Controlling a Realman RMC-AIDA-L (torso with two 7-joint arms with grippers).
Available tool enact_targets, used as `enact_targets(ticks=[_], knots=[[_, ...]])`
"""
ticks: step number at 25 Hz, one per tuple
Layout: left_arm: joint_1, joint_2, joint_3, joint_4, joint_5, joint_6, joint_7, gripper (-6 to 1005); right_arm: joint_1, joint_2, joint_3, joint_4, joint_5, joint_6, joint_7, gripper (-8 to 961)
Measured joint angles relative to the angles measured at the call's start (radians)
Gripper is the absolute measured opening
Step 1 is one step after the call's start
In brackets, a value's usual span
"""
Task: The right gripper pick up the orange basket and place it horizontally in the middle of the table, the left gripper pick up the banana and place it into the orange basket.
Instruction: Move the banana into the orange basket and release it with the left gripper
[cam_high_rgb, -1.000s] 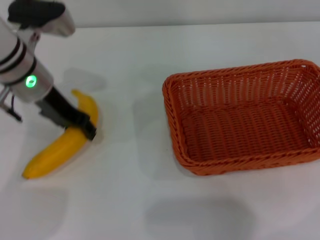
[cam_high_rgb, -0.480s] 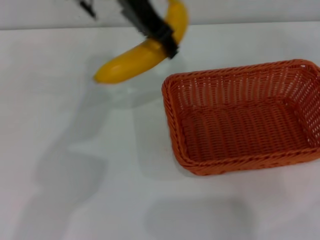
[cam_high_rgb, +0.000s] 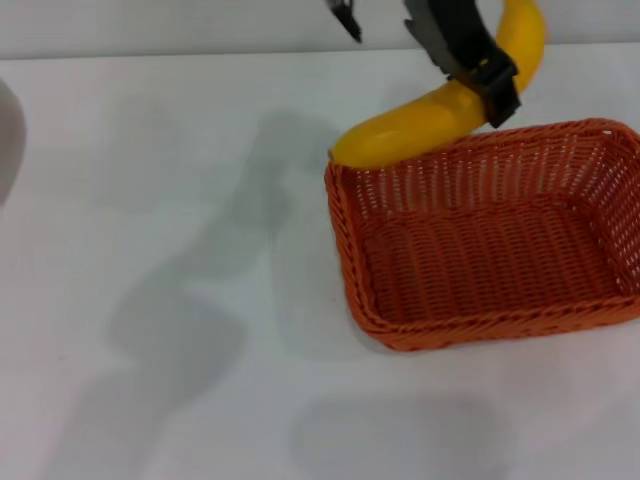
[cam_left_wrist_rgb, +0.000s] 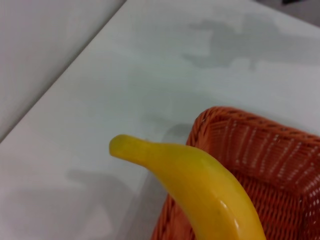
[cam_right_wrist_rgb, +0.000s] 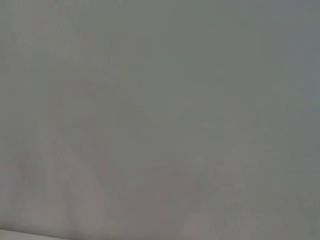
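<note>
A: What was nearest the camera?

B: Just bare white table (cam_high_rgb: 180, 300) with soft shadows on it. Then the orange basket (cam_high_rgb: 490, 260), sitting flat on the right side with nothing in it.

A: And the banana?

B: Up in the air over the basket's far left corner. The left gripper (cam_high_rgb: 480, 70) was clamped shut around the banana (cam_high_rgb: 430, 125), tip hanging past the rim. Right gripper wasn't in sight.

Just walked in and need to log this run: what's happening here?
The left gripper is shut on a curved yellow banana, holding it in the air over the far rim of the rectangular woven orange basket, which sits empty on the plain white table. The right gripper is out of view.
</note>
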Motion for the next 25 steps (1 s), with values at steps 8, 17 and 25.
enact_targets(ticks=[8, 17, 25], knots=[[0.001, -0.005, 0.169, 0.039, -0.115, 0.088, -0.067, 529, 0.002, 0.017, 0.000, 0.019, 0.007, 0.000, -0.036, 832], [0.042, -0.006, 0.268, 0.040, -0.195, 0.159, -0.049, 537, -0.004, 0.022, 0.002, 0.052, 0.019, -0.002, -0.055, 832], [0.048, -0.006, 0.308, 0.047, -0.245, 0.191, -0.009, 543, 0.002, 0.015, 0.000, 0.074, 0.019, -0.019, -0.065, 831]])
